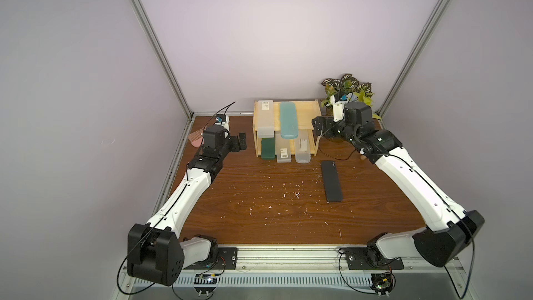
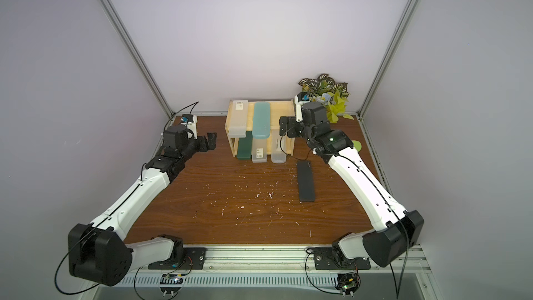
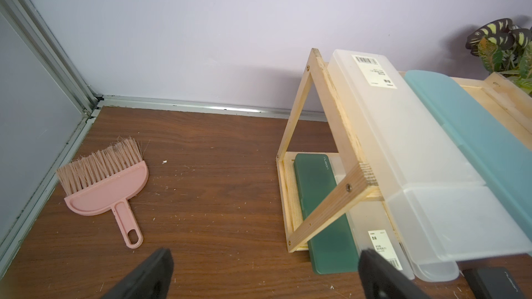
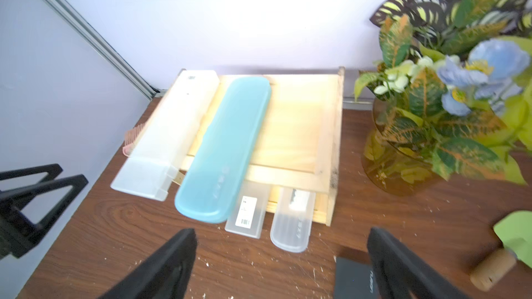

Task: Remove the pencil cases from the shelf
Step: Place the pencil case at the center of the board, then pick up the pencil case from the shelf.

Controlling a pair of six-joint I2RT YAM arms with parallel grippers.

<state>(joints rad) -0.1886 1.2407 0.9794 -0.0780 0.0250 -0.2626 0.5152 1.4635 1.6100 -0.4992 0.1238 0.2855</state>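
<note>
Beside the pale plywood shelf [image 1: 307, 113], left gripper [image 1: 242, 140] and right gripper [image 1: 316, 124] gape empty.

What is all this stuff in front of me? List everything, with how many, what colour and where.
shelf: one, pale wood, two tiers, back of table
upper frosted case: one, grey-white, barcode label, top tier
teal case: one, teal, top tier, beside the frosted one
dark green case: one, bottom tier
lower frosted case: one, grey-white, barcode label, bottom tier
clear case: one, rounded, bottom tier
black case: one, flat on the table, off the shelf
brush: one, pink, table's back corner
plant: one, green and yellow leaves, blue flowers, amber vase, beside shelf
table: one, dark brown wood
left gripper: one, black, open, empty
right gripper: one, black, open, empty
</note>
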